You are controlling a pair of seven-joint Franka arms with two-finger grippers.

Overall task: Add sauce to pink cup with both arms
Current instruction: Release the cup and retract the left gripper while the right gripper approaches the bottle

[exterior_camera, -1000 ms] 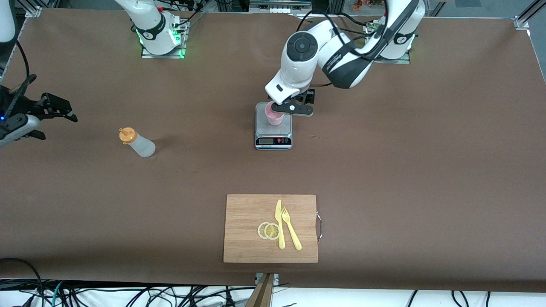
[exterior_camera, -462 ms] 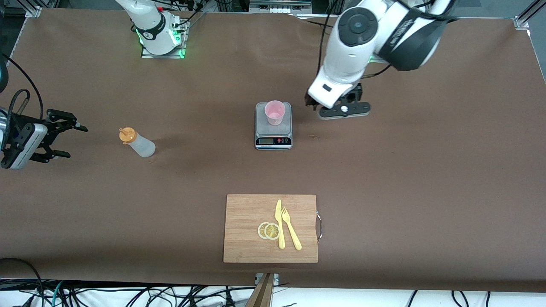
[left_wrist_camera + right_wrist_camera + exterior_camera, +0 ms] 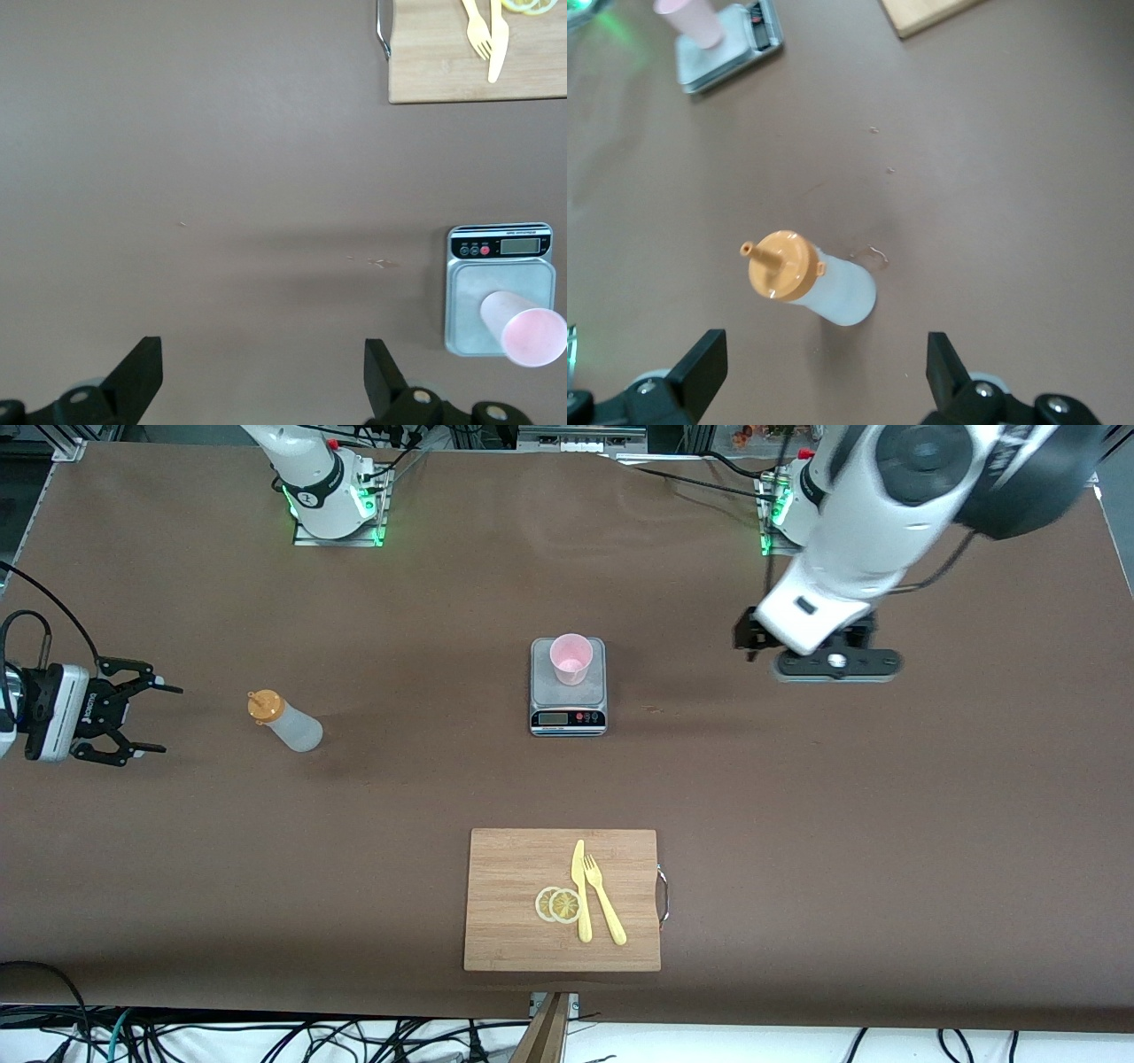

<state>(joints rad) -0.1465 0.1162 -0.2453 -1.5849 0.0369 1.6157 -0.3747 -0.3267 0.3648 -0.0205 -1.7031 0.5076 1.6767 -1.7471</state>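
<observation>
The pink cup (image 3: pixel 571 659) stands upright on the grey scale (image 3: pixel 568 701) mid-table; it also shows in the left wrist view (image 3: pixel 529 329) and the right wrist view (image 3: pixel 691 18). The sauce bottle (image 3: pixel 288 724), whitish with an orange nozzle cap, stands toward the right arm's end of the table. My right gripper (image 3: pixel 151 719) is open and empty, well above the table, beside the bottle and apart from it. In the right wrist view the bottle (image 3: pixel 828 292) sits ahead of the open right gripper (image 3: pixel 822 367). My left gripper (image 3: pixel 762 642) is open and empty over bare table, away from the scale toward the left arm's end (image 3: pixel 261 376).
A wooden cutting board (image 3: pixel 514 868) lies nearer the front camera than the scale, with a yellow knife (image 3: pixel 580 890), a yellow fork (image 3: pixel 604 908) and two lemon slices (image 3: pixel 558 904) on it. Brown table surface surrounds the bottle and the scale.
My left gripper let go of the pink cup on the scale and moved up and away toward the left arm's end. My right gripper came lower and turned level with the bottle.
</observation>
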